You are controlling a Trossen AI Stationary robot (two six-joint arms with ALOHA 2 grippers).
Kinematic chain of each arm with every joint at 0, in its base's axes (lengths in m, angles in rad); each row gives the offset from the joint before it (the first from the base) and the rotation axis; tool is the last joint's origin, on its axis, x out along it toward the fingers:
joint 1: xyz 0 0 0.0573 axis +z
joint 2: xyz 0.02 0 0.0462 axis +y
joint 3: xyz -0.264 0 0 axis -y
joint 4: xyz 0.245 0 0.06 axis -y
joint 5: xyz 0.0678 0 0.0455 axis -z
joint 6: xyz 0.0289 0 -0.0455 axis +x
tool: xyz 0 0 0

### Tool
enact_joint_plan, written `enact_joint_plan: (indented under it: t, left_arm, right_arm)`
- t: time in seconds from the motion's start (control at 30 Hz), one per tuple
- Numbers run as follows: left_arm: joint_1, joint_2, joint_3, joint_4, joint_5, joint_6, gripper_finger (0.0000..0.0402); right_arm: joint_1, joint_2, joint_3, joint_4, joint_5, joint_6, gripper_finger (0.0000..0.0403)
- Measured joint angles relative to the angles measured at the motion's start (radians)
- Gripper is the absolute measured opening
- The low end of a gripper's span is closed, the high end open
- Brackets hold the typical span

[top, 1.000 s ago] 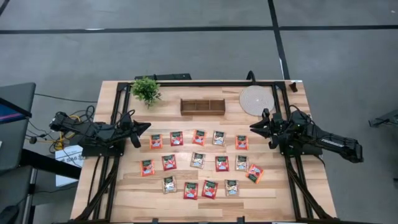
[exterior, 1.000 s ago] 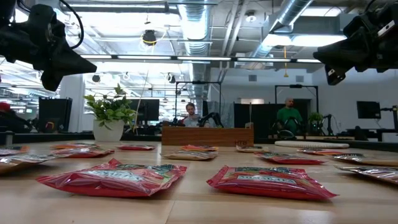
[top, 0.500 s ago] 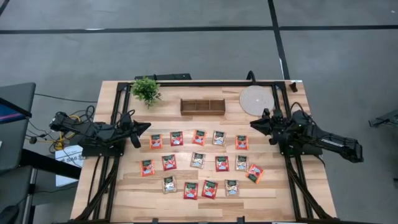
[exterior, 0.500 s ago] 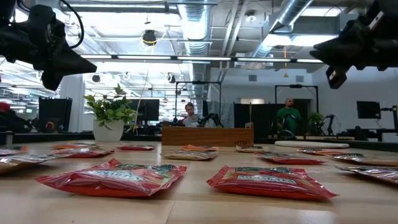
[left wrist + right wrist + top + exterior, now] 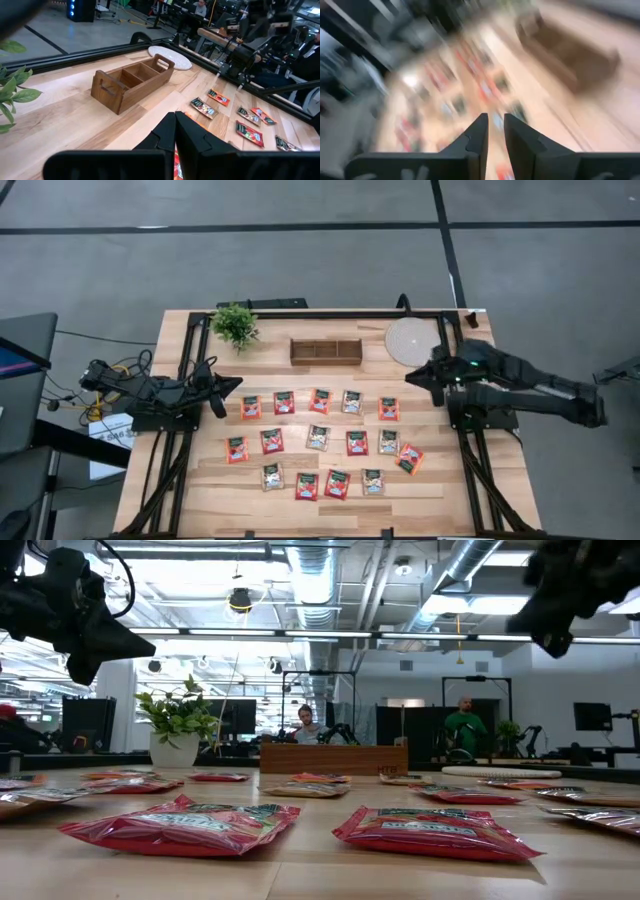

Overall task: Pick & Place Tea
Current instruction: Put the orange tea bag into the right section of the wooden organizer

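Several tea sachets point(image 5: 318, 437), most red and some pale, lie flat in three rows on the wooden table point(image 5: 200, 490); the low view shows the nearest red ones point(image 5: 180, 825) close up. My left gripper point(image 5: 238, 384) hovers shut at the left end of the far row, touching nothing; its wrist view shows the fingers point(image 5: 175, 131) closed together. My right gripper point(image 5: 408, 377) hangs above the right end of the far row, tipped down toward the sachets. Its fingers point(image 5: 495, 132) stand a narrow gap apart with nothing between them.
A wooden three-compartment box point(image 5: 326, 351) stands at the far middle of the table, with a round pale disc point(image 5: 411, 340) to its right and a small potted plant point(image 5: 235, 325) to its left. Black rails point(image 5: 480, 480) run along both table sides. People sit in the room beyond.
My right gripper has tipped its fingers downward toward the sachets, most of this in the last half second. No sachet has moved.
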Motion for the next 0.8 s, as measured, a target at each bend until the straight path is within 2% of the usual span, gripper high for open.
enact_joint_plan:
  t: [0.17,0.43,0.6,0.8]
  left_arm:
    - [0.0,0.0,0.0,0.0,0.0,0.0,0.0]
    - [0.0,0.0,0.0,0.0,0.0,0.0,0.0]
    - [0.0,0.0,0.0,0.0,0.0,0.004,0.0]
    - [0.0,0.0,0.0,0.0,0.0,0.007,0.0]
  right_arm:
    - [0.001,0.259,0.125,-0.199,0.017,-0.135,0.0027]
    - [0.001,0.575,0.135,-0.207,0.021,-0.149,0.0012]
    - [0.001,0.708,0.135,-0.192,0.017,-0.156,0.0048]
    - [0.001,0.802,0.135,-0.116,0.015,-0.175,0.0105]
